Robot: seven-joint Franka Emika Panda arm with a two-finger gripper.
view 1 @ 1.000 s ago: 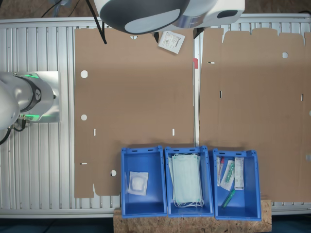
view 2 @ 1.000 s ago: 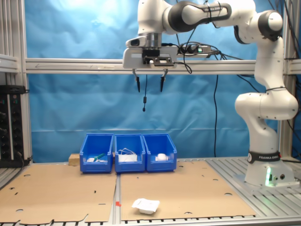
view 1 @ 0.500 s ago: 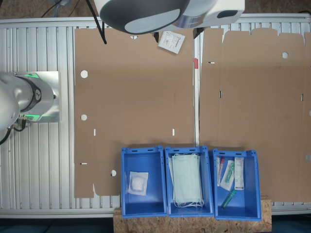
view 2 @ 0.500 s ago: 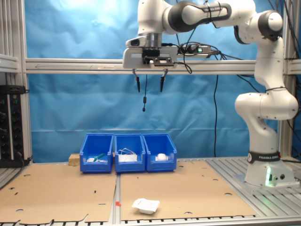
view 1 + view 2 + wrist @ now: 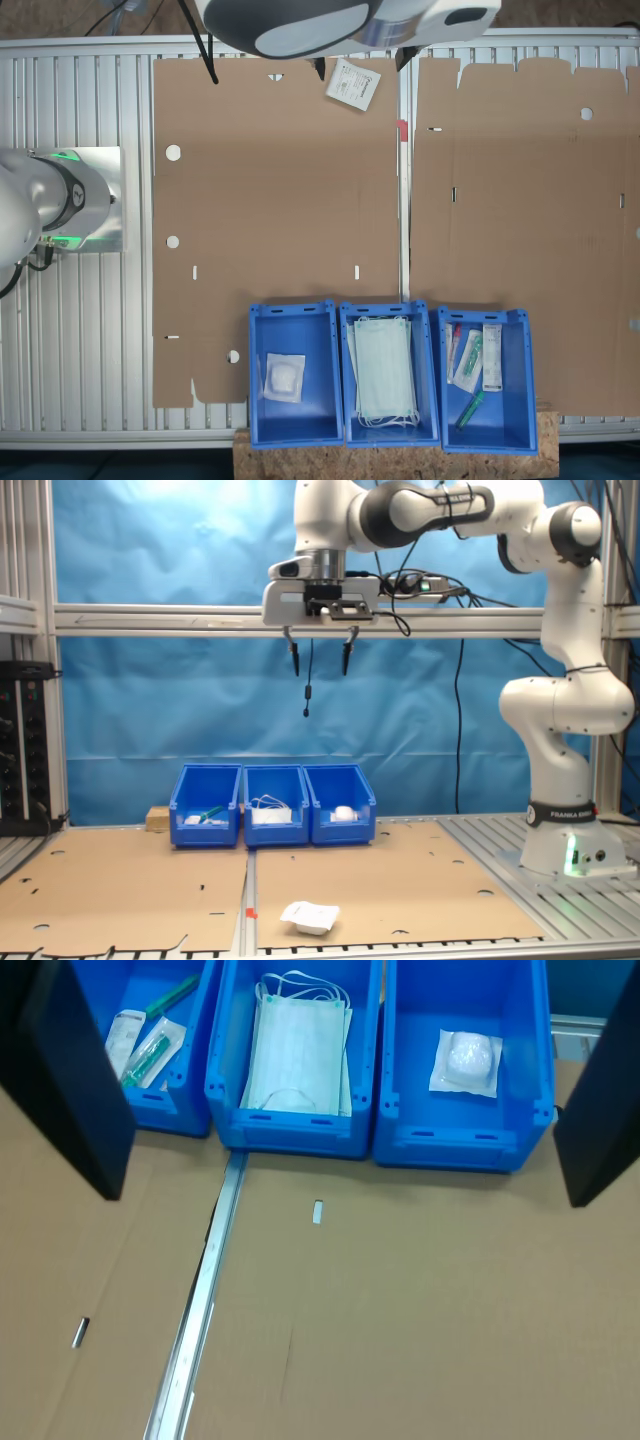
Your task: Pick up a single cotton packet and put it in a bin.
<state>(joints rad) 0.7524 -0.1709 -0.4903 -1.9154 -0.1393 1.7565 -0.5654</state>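
The gripper [image 5: 319, 665] has barely shifted, jaws apart and empty, high above the packet [image 5: 310, 916] on the worktop [image 5: 400, 890]; picking has not begun

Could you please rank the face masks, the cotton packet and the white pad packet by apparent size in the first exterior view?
Largest to smallest:
1. face masks
2. cotton packet and white pad packet: these look about alike, so I would not rank them.
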